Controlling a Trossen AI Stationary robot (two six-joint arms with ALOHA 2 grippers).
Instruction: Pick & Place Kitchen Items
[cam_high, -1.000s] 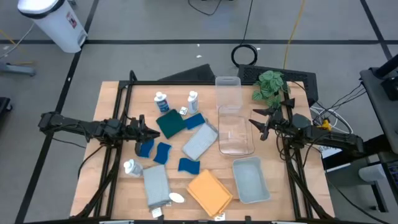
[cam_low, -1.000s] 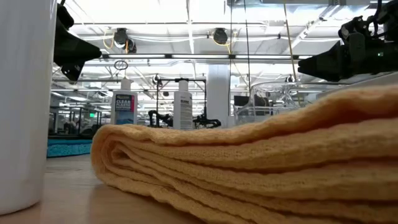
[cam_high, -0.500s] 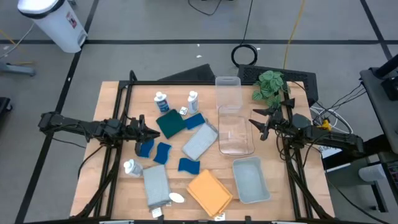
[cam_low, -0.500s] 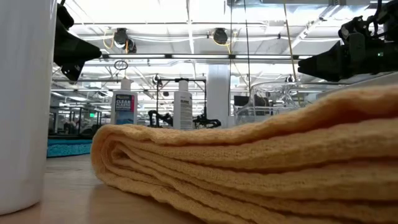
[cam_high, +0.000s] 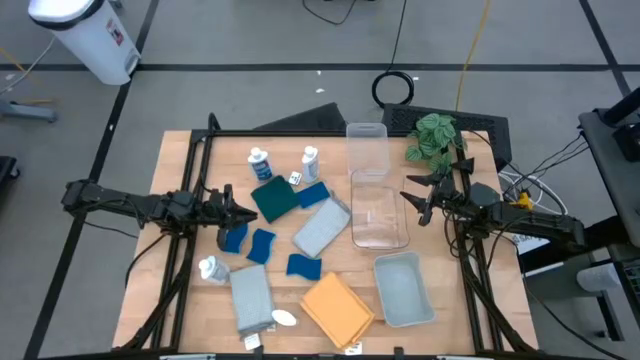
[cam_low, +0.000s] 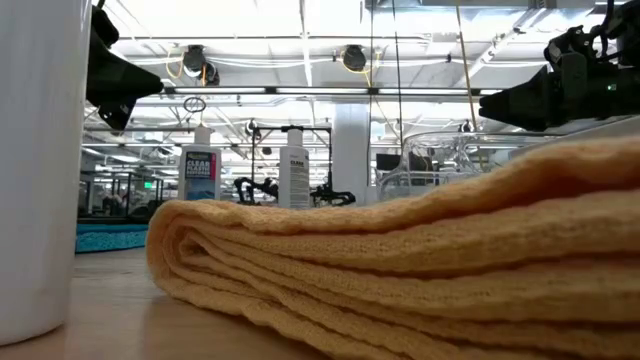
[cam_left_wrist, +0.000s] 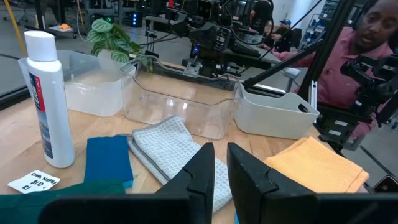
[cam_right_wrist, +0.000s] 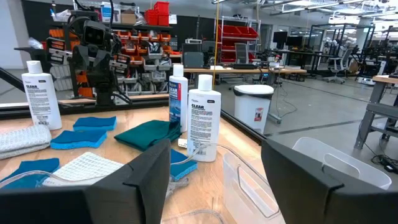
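Wooden table (cam_high: 180, 300), clear bin (cam_high: 378, 205) beside plant (cam_high: 432, 135), grey tray (cam_high: 403, 290)

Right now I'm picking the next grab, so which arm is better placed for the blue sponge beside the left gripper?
Left, probably. The left gripper hangs right next to that blue sponge. The right gripper, jaws open, sits across the table beside the clear bin.

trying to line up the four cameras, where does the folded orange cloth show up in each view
High view: the folded orange cloth lies at the table's near edge, left of the pale grey-blue tray.
Low view: it fills the foreground.
Left wrist view: it sits at the right, before the tray.
Right wrist view: not in it.
Shared landmark: the clear plastic bin, also in the low, left wrist and right wrist views.
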